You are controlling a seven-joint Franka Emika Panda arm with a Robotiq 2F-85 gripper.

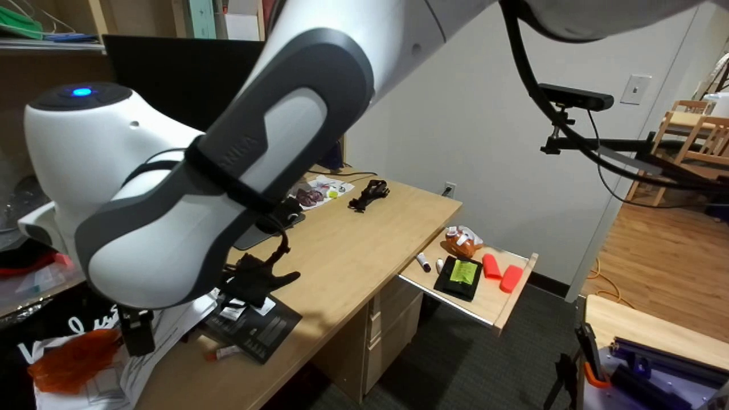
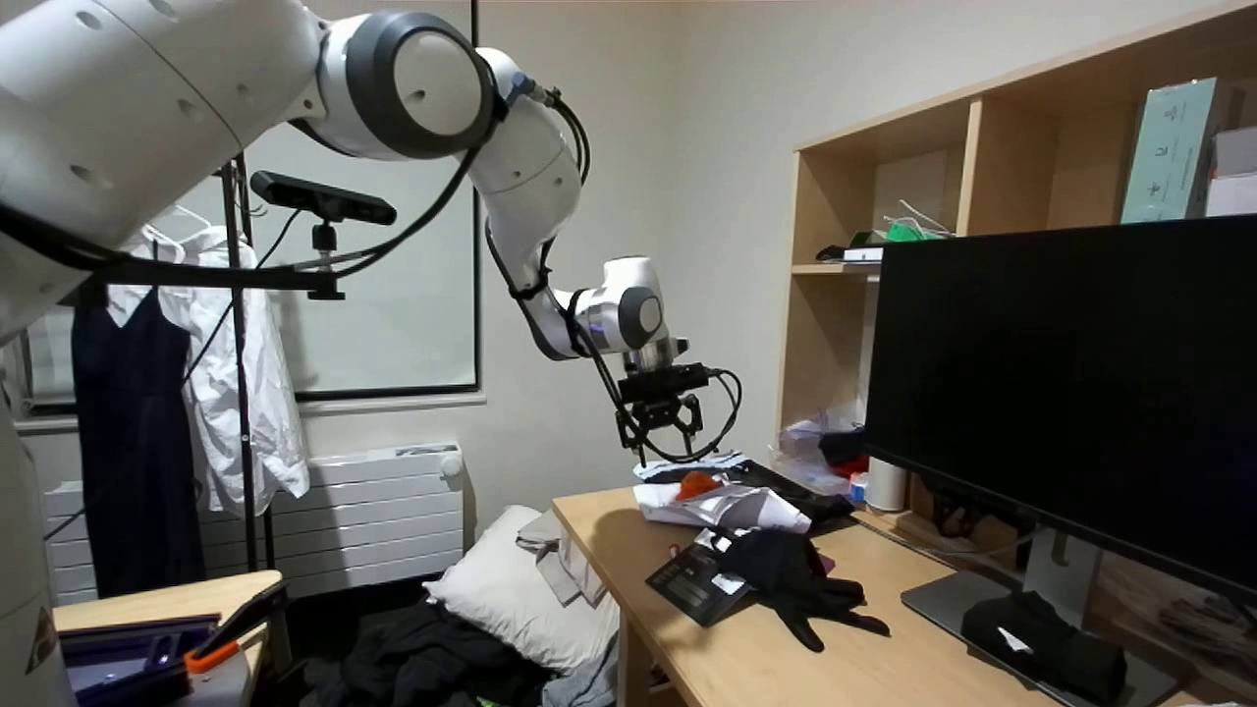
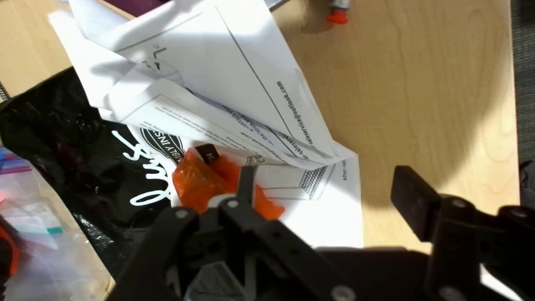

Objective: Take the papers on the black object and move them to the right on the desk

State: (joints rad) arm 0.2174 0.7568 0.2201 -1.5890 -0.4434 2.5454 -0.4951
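Pincer (image 3: 326,179) above desk (image 1: 342,250), pale walls (image 2: 741,177).

In the wrist view, matt, creased papers (image 3: 242,79) at upper middle; glossy, wrinkled plastic black bag (image 3: 92,167) at left; smooth wooden desk (image 3: 397,83), upper right; crinkled, translucent orange film (image 3: 190,179).

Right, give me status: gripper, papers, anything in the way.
Gripper open, nothing held. Papers lying partly over black bag. Crumpled orange plastic on top of them, possibly in the way.
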